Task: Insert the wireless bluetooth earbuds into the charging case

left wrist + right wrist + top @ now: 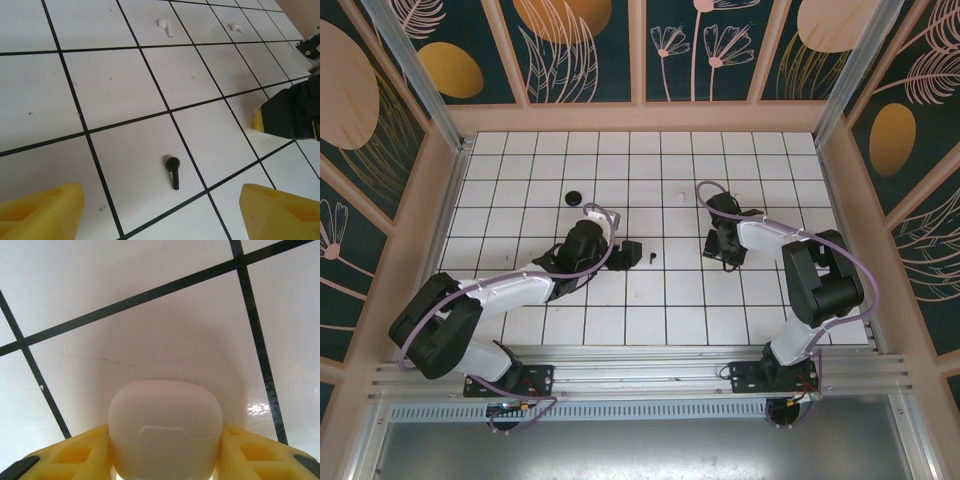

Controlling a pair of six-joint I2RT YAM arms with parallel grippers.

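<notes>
**Left end effector spread over a black earbud, right one pinching the closed case**

The left end effector (pixel 160 195) is spread wide, and its two yellow fingers (pixel 45 212) sit at the bottom corners of the left wrist view, touching nothing. Ahead of the gap between them, a black comma-shaped plastic earbud (pixel 173 170) lies flat on the white tiled bench (pixel 650 320). It is inside a single tile and just beside a black grout line. Its round head points away from the camera and its stem points back toward the fingers. From above, this earbud (pixel 652 259) lies just to the right of the left end effector, near the middle of the bench.

Farther along the bench in the left wrist view, a white rounded plastic earbud (pixel 165 26) lies on a tile. A second white earbud (pixel 236 27) lies to its right, on another tile. Both are well apart from the black one and untouched.

The right end effector (pixel 165 452) is pinching a rounded white plastic charging case (pixel 165 425), with a yellow finger pressed against each side. The lid is down, showing a thin seam and a small notch at the front. Whether the case rests on the tile or is held just above it cannot be told.

In the top view a round black puck (pixel 573 198) sits alone on the bench, beyond the left arm and apart from both end effectors
</notes>
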